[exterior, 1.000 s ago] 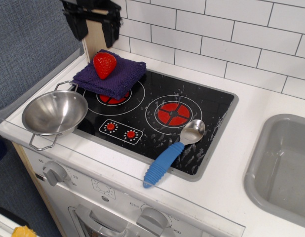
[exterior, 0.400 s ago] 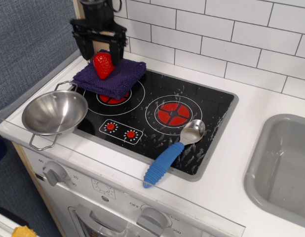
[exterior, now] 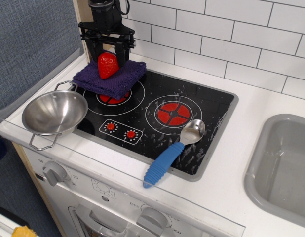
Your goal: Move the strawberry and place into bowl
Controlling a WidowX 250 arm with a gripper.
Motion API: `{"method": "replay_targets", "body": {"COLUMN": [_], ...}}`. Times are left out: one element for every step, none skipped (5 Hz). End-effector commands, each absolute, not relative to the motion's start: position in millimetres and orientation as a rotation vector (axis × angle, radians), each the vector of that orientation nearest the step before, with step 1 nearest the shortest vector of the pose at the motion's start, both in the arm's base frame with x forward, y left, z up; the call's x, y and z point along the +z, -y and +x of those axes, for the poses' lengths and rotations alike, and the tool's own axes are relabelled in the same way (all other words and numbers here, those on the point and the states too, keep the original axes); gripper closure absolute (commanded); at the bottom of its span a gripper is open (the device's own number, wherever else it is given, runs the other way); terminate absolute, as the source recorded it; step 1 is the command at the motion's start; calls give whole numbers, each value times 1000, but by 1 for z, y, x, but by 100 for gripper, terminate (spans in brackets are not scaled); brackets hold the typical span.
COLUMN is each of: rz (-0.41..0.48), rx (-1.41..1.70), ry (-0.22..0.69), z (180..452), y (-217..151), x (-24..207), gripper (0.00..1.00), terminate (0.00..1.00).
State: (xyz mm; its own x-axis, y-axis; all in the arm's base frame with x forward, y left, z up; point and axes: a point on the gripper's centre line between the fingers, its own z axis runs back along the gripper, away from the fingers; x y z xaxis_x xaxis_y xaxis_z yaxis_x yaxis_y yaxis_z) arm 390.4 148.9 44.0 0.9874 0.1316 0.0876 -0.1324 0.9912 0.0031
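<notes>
The end effector (exterior: pixel 107 51) stood over the back-left corner of the toy stove, its two black fingers (exterior: pixel 93 49) spread apart and pointing down, one on each side of the strawberry (exterior: pixel 107 65). The fingers straddled the top of the fruit; whether they touched it could not be told from this view. A second before, the end effector had been higher and further left, near the top edge of the picture, clear of the fruit; less than half a second before, it had already come down around it. Since then it had shifted a little to the right, and the strawberry had moved slightly right with it.

The strawberry sat on the folded purple cloth (exterior: pixel 113 79), which lay over the rear-left burner (exterior: pixel 113 98) of the black hob (exterior: pixel 192 106). The cloth lay where it had been in the earlier pictures.

The bowl (exterior: pixel 55 113) rested on the white bench (exterior: pixel 251 106) at the front-left corner, its rim overlapping the hob's left edge, near the cloth but apart from it. It held nothing and had not moved.

A spoon with a blue ribbed handle (exterior: pixel 171 151) lay at the front of the hob, below the right burner (exterior: pixel 173 113), unchanged. The grey sink basin (exterior: pixel 271 148) lay at the right.
</notes>
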Motion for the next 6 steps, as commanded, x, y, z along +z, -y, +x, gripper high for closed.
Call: {"method": "replay_targets", "body": {"rz": [26,20,13,21,45,52], "rx": [48,18,-16,-20,-25,1], "ry": [229,257,183,105,35,-11], "z": [377,346,316,293,275,255], "y": [-137,-126,-116,-118,-124,-132], "x": [120,146,125,93,64,52], "gripper": [100,100,100,100,100,100], "terminate": [0,0,0,0,0,0]}}
